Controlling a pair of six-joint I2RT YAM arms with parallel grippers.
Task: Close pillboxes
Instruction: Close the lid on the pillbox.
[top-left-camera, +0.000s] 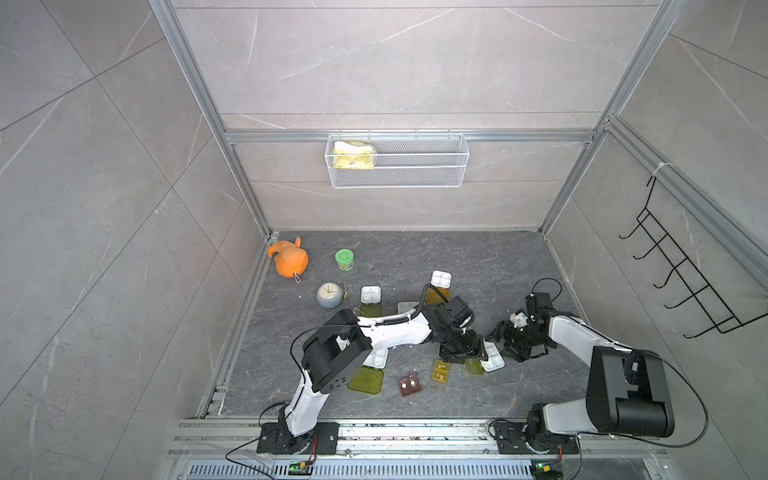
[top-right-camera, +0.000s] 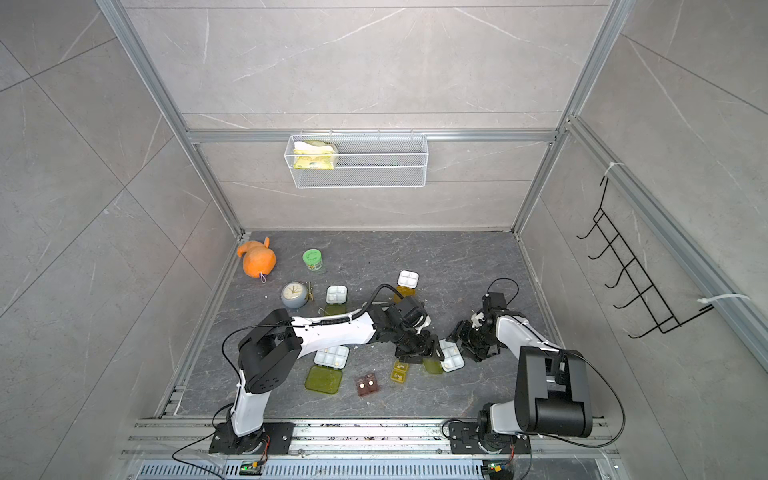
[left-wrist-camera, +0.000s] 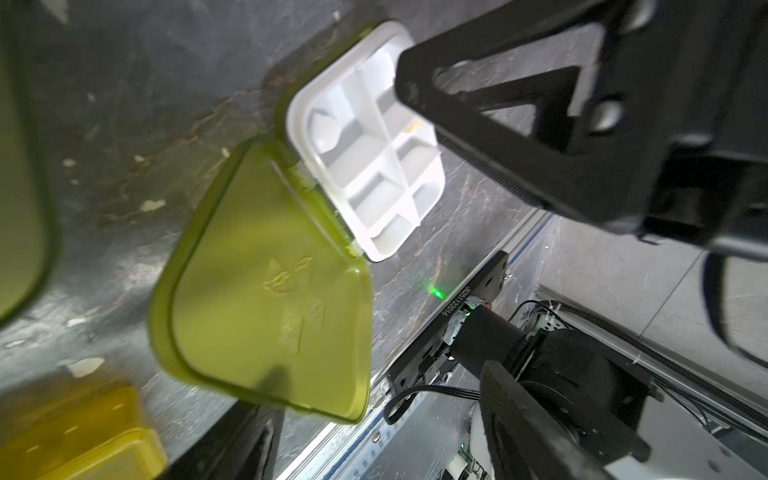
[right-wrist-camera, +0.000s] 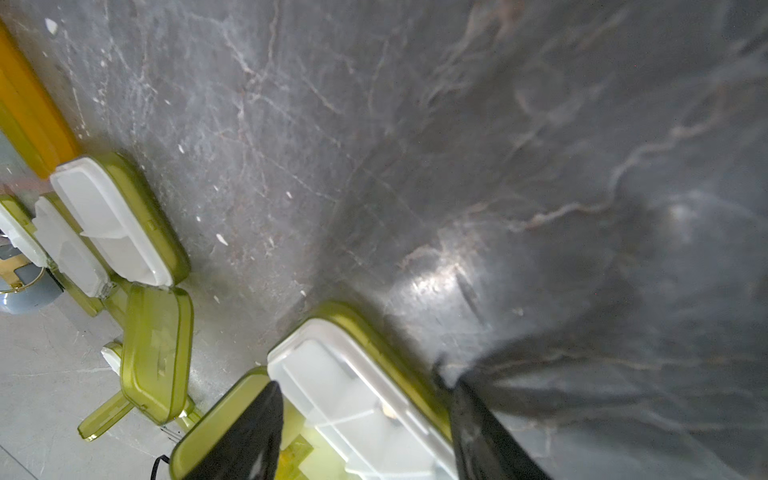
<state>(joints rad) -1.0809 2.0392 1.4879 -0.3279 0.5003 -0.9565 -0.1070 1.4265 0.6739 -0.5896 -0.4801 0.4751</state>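
The white left arm (top-left-camera: 399, 328) is stretched low across the dark marbled bench (top-left-camera: 478, 257), its jaws spread just beside the yellow-green lid (left-wrist-camera: 270, 282) of an open white-trayed plastic pillbox (top-left-camera: 493, 358). The right arm (top-left-camera: 567, 332) is folded inward, jaws astride that tray; a pinch cannot be told.

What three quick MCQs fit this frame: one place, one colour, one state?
1. The green-lidded jar stands: A) inside a bowl B) near the orange toy C) on a plate.
2. In the left wrist view, the pillbox lid is: A) yellow-green B) blue C) red.
3. That pillbox is: A) shut B) lidless C) open, lid on its hinge.
Key: B, both top views show the jar close by the toy; A, translucent yellow-green plastic; C, its compartments lie bare beside the swung-out lid.
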